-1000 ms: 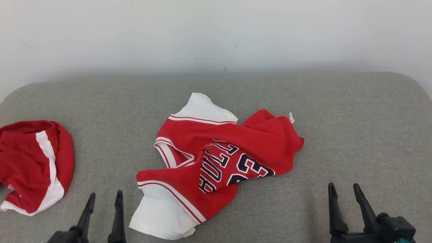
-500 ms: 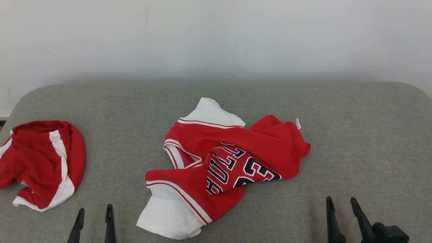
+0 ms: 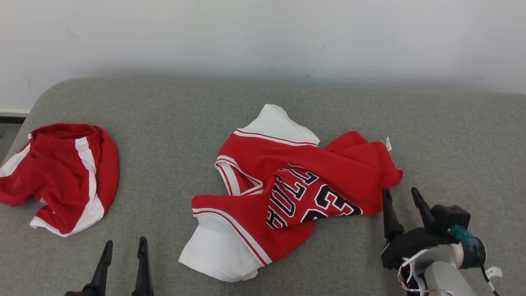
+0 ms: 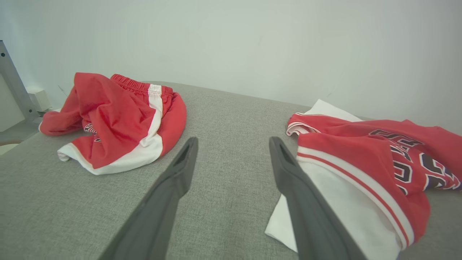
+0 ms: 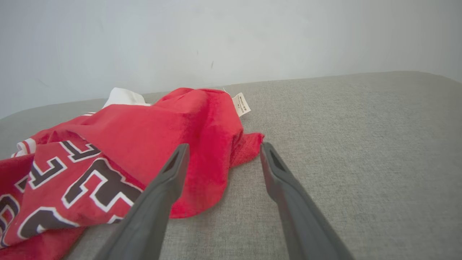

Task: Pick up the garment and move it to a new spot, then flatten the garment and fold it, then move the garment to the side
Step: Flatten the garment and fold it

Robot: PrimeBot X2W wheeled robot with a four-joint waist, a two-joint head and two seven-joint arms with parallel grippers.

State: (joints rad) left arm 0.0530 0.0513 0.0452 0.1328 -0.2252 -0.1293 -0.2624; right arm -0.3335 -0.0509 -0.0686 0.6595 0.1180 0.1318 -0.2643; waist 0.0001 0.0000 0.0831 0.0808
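Observation:
The garment (image 3: 287, 189) is a crumpled red and white jersey with dark lettering, lying mid-way across the grey cushion (image 3: 172, 123). My right gripper (image 3: 402, 193) stands open just right of its red corner, fingertips close to the hem. In the right wrist view that red corner (image 5: 202, 137) lies ahead and left of my right gripper (image 5: 223, 151). My left gripper (image 3: 124, 246) is open near the front edge, left of the jersey's white panel (image 3: 218, 250). The left wrist view shows my left gripper (image 4: 234, 144) over bare cushion, the jersey (image 4: 361, 159) to its right.
Red shorts with a white stripe (image 3: 61, 172) lie bunched at the cushion's left end, also in the left wrist view as red shorts (image 4: 119, 119). A pale wall (image 3: 263, 37) runs behind. Bare grey cushion (image 5: 361, 144) stretches right of the jersey.
My right gripper has moved forward and left, up to the jersey's right corner. The head camera has shifted, so the whole scene sits further right. The garment lies unchanged.

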